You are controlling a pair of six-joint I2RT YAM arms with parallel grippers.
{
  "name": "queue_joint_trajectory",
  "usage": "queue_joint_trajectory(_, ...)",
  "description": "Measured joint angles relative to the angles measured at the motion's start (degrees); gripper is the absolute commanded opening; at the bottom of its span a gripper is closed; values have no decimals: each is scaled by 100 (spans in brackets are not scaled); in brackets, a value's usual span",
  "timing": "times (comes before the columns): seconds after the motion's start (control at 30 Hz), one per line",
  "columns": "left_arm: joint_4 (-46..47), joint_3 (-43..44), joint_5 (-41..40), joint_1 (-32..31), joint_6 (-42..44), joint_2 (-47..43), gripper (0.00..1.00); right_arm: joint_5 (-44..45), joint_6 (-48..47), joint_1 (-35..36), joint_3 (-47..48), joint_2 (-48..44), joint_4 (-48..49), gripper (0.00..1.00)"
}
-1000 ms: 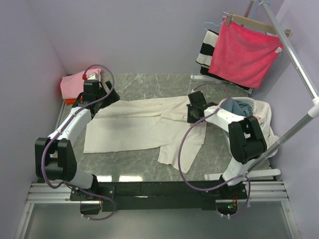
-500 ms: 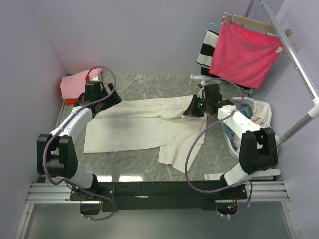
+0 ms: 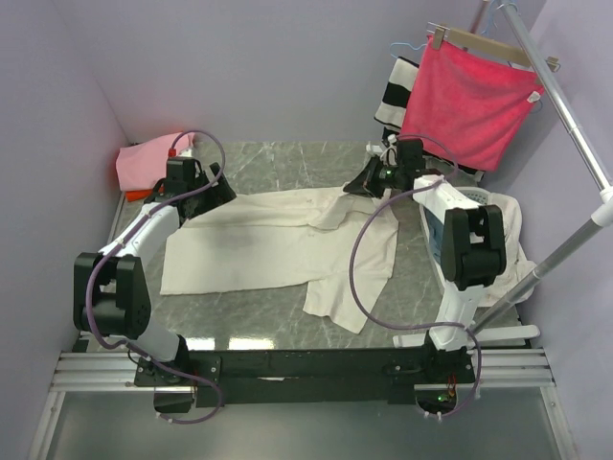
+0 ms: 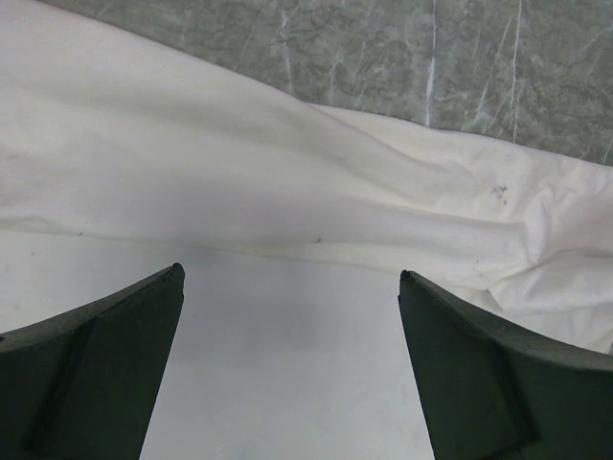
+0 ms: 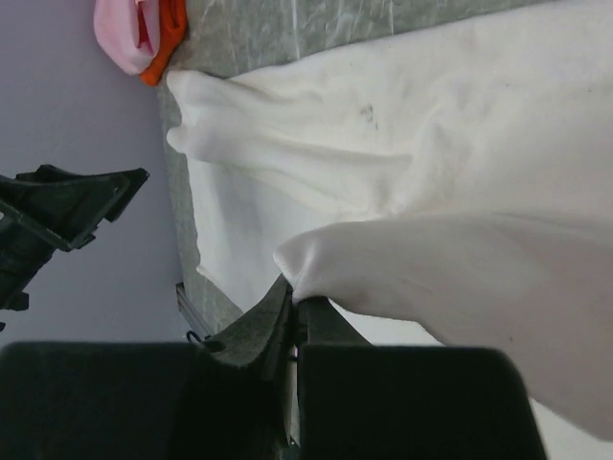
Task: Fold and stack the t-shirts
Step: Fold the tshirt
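The large cream t-shirt (image 3: 268, 240) lies spread across the marble table, one sleeve hanging toward the front. My right gripper (image 3: 359, 187) is shut on a fold of the cream t-shirt (image 5: 402, 259) and holds it lifted at the shirt's far right side. My left gripper (image 3: 206, 196) is open, its fingers (image 4: 105, 364) just above the shirt's left edge (image 4: 287, 220). The folded pink t-shirt (image 3: 144, 161) lies at the far left corner with the orange-red one (image 3: 139, 195) under it; both show in the right wrist view (image 5: 144, 34).
A bright red cloth on a wooden hanger (image 3: 469, 96) and a striped cloth (image 3: 397, 96) hang on the rack at the far right. A white laundry basket (image 3: 488, 216) stands at the right edge. Purple walls close in the table.
My right gripper has moved toward the far side, pulling the shirt's fold up and back with it. The left gripper has stayed at the shirt's left edge.
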Motion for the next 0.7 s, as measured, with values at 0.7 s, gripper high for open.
queue_joint_trajectory(0.7, -61, 92, 96, 0, 11, 262, 99, -647, 229, 7, -1574, -1958, 68, 0)
